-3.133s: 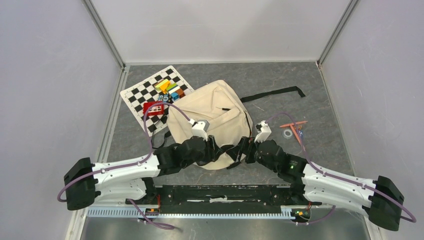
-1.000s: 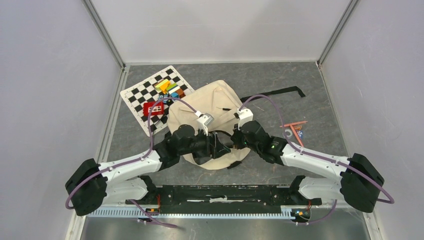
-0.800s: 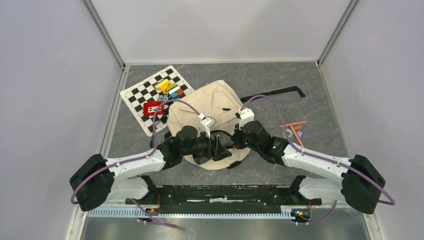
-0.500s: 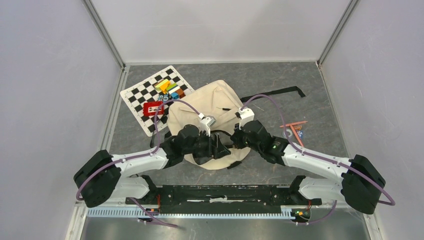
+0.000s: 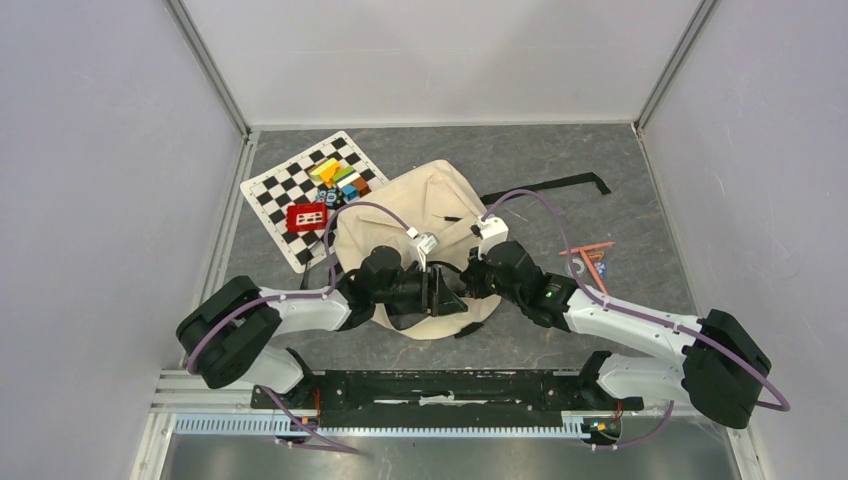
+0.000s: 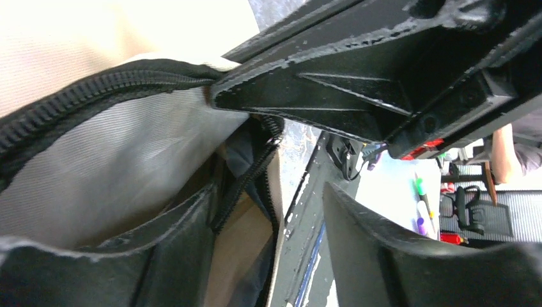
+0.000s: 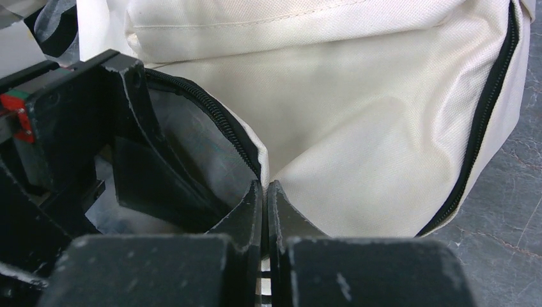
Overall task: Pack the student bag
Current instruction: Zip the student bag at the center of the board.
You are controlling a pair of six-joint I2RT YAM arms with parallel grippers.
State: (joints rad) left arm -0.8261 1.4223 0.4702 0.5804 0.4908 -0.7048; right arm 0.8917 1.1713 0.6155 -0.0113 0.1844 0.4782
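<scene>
- Hands meet at the near end of the student bag (image 5: 420, 215), which lies on the grey worktop (image 5: 560, 150) beneath them both.
- The right hand (image 7: 265, 192) has its fingers pressed together, pinching the cream rim of the bag's opening where the black zipper (image 7: 217, 121) ends.
- The left hand (image 6: 265, 192) is spread, just left of the right hand, its fingers astride the rim of the bag's grey-lined mouth.
- Beyond the left hand and to its left lies a checkerboard (image 5: 285, 185), with coloured blocks (image 5: 342, 177) and a red card (image 5: 307, 217) on it.
- Right of the right hand, well apart, lie small orange pieces (image 5: 590, 255).
- Beyond the right hand, a black strap (image 5: 545, 186) trails from the bag.
</scene>
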